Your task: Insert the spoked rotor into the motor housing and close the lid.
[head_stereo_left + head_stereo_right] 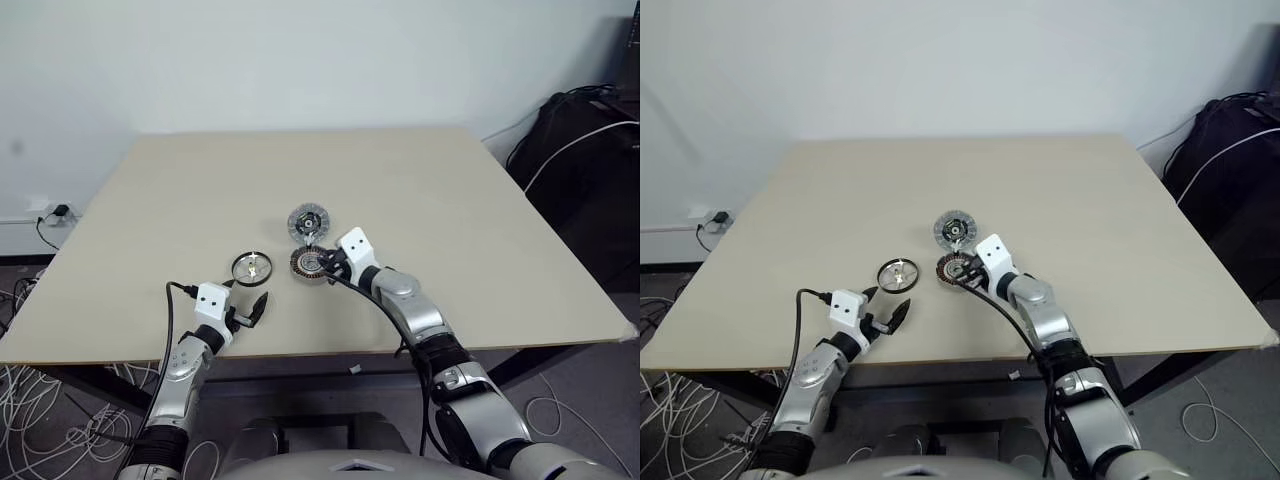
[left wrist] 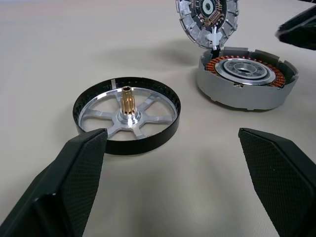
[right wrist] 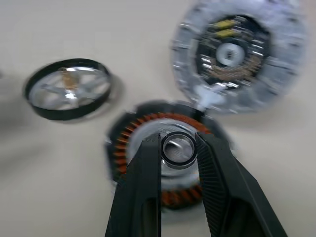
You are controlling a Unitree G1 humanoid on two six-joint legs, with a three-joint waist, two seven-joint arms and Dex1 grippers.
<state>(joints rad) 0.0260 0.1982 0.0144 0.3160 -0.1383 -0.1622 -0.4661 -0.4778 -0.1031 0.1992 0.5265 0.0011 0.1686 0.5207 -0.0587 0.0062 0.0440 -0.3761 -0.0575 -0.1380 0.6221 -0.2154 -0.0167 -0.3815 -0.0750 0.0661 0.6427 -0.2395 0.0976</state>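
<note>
My right claw (image 3: 178,148) pinched small metal ring (image 3: 177,148) above motor housing (image 2: 247,76), probably seating it; left claw (image 1: 246,305) gaped near spoked rotor (image 2: 127,114), next pickup.

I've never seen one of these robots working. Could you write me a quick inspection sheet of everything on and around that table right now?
Surface: beige table, bare apart from the parts.
Job's things: spoked rotor lies loose beside the motor housing; lid hinged open behind it.
Clutter: none on the table.
Grippers: left tool open near the rotor; right tool pinching the metal ring over the housing.
Cables: white cables on the floor, wall socket lead.
Surroundings: white wall, black bag.
</note>
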